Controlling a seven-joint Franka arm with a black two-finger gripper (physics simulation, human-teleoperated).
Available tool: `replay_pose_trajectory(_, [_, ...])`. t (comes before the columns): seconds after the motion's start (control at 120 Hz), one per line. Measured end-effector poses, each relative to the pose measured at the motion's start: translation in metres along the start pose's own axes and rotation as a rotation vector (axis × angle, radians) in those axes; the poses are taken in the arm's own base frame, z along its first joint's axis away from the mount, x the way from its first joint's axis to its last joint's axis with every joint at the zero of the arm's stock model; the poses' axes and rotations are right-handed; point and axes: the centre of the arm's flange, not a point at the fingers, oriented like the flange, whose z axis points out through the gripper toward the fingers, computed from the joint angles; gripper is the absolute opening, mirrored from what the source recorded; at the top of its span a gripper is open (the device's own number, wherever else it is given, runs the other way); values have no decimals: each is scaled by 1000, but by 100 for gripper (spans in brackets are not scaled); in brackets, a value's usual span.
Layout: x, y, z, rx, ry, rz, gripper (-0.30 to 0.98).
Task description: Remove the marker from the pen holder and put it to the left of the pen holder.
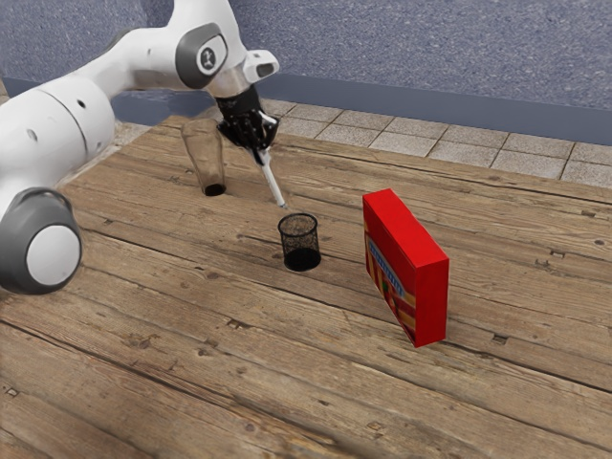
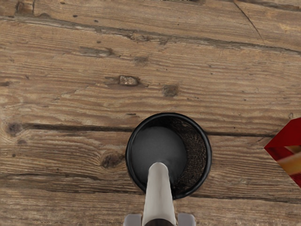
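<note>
Red, the upright box (image 1: 411,268) stands nearest the exterior camera; note that it is well apart from the holder (image 1: 300,259). Beyond it, the black mesh holder sits upright on the wooden surface (image 1: 191,335), leaving its mouth free for vertical removal. Above its rim you have the marker (image 1: 273,182), pinched near its upper end by the fingers (image 2: 132,220), probably so the barrel clears the rim. The marker is pale and slender, slightly tilted, narrow tip down, dark at the gripped end. Next, you should shift it left of the holder, then lower it. Farther back stands a brownish see-through vase (image 1: 204,158).
</note>
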Motion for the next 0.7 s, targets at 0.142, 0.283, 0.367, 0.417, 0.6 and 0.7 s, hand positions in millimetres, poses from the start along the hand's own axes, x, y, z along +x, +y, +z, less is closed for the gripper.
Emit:
replay_pose_trajectory(0.142, [-17, -5, -40, 100, -48, 14, -10])
replay_pose_trajectory(0.283, [-39, -26, -9, 218, -251, 6, -10])
replay_pose_trajectory(0.367, [-52, -33, 8, 269, -361, 3, -10])
replay_pose_trajectory(0.417, [-58, -36, 14, 293, -414, 1, -10])
replay_pose_trajectory(0.6, [-83, -45, 52, 354, -624, -6, -10])
replay_pose_trajectory(0.7, [-92, -50, 70, 384, -716, -11, -10])
